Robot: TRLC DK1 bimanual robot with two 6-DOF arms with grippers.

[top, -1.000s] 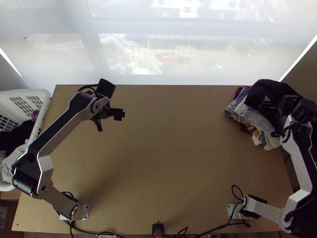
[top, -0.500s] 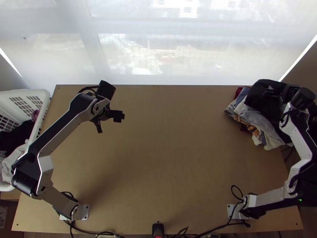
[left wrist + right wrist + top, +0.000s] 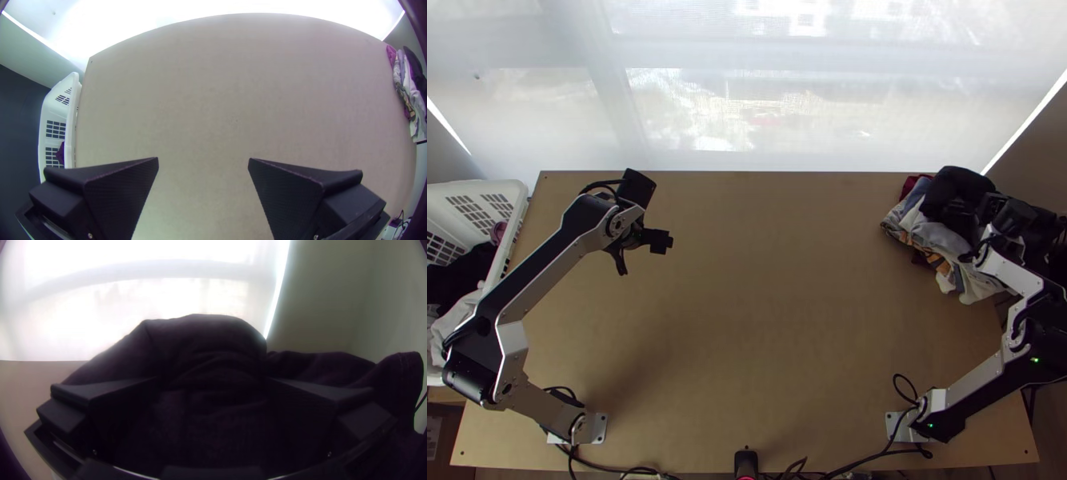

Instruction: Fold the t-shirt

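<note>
A black cloth [image 3: 955, 192] lies bunched on top of a pile of clothes [image 3: 939, 236] at the table's far right; which piece is a t-shirt I cannot tell. Over the pile's right part is my right gripper [image 3: 992, 210]. Dark cloth [image 3: 204, 342] rises in front of my right gripper [image 3: 212, 380] in its wrist view, whose fingers stand wide apart with dark folds between them. My left gripper [image 3: 641, 256] hangs over the table's far left part. In its wrist view, my left gripper [image 3: 203, 159] is open above bare wood, holding nothing.
At the left edge stands a white laundry basket [image 3: 517, 210] with dark and white clothes inside. A pale translucent blind [image 3: 763, 96] hangs behind the table. Bare tabletop [image 3: 771, 280] spreads between the arms; cables [image 3: 875, 460] run along its near edge.
My right arm has swung its elbow toward the far side, and its wrist has shifted left over the pile. The black cloth's outline has sunk slightly. My left gripper has moved a little nearer and left.
</note>
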